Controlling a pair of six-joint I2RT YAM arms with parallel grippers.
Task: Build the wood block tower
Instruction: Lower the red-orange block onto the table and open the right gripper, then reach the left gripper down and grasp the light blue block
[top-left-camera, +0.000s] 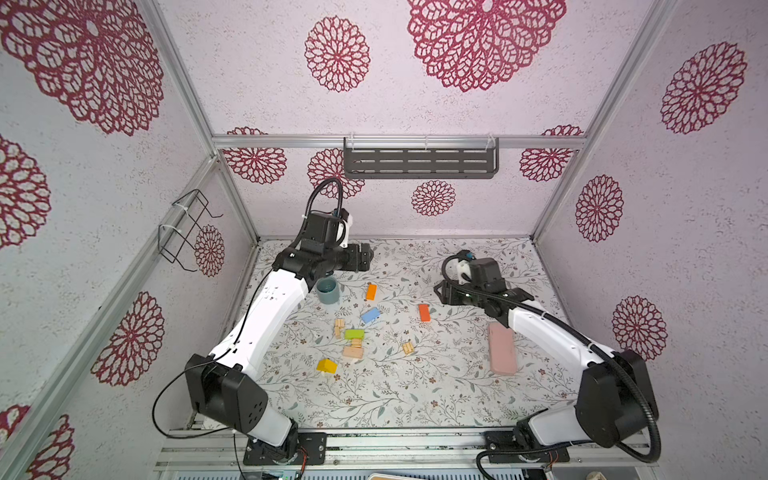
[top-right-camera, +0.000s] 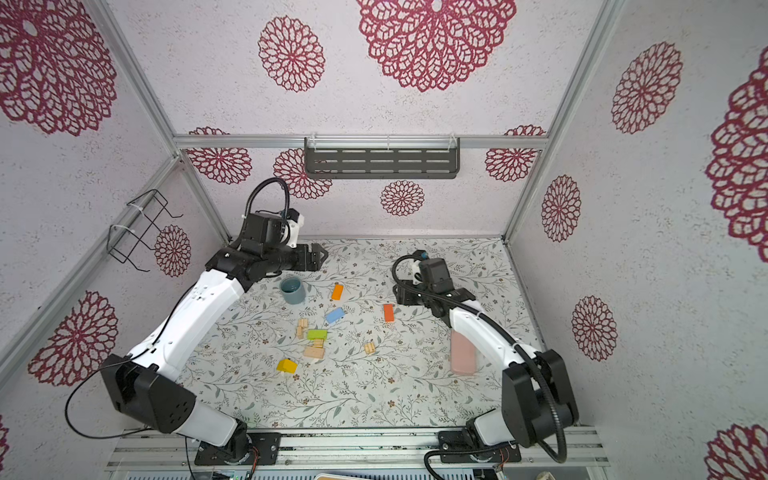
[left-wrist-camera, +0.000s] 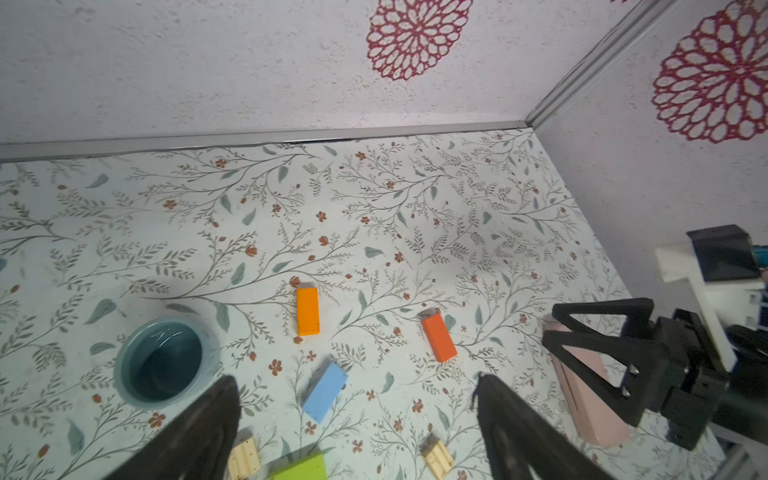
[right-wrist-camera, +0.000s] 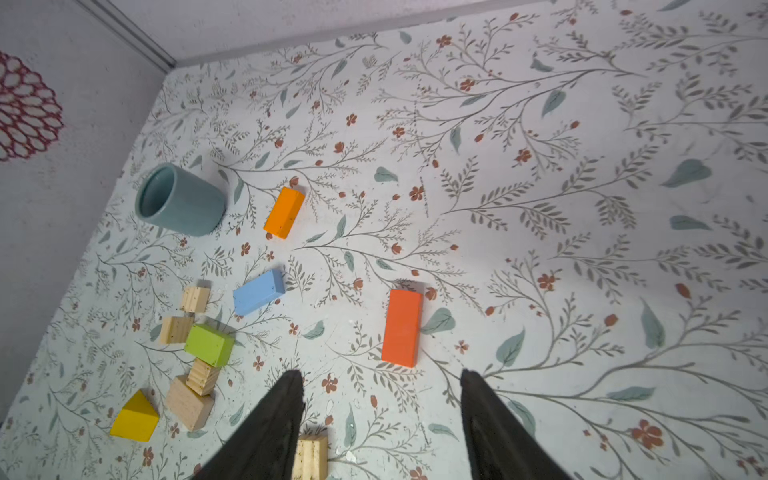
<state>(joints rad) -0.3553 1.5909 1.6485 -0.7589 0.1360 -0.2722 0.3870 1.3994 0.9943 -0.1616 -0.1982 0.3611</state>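
Note:
The wood blocks lie loose on the floral table; no tower is in view. An orange block (top-left-camera: 371, 291), a light blue block (top-left-camera: 370, 316) and a red-orange block (right-wrist-camera: 401, 327) lie apart. A green block (right-wrist-camera: 209, 345) sits among plain wood blocks (right-wrist-camera: 189, 403), beside a yellow block (top-left-camera: 326, 366). A grooved block (top-left-camera: 408, 347) lies alone. My left gripper (left-wrist-camera: 356, 379) hangs open and empty above the back left, near the mug. My right gripper (right-wrist-camera: 380, 373) is open and empty, its tips well above the table.
A grey-blue mug (top-left-camera: 327, 290) stands upright at the back left, under my left arm. A flat pink slab (top-left-camera: 501, 348) lies on the right, partly under my right arm. Enclosure walls close in the back and both sides.

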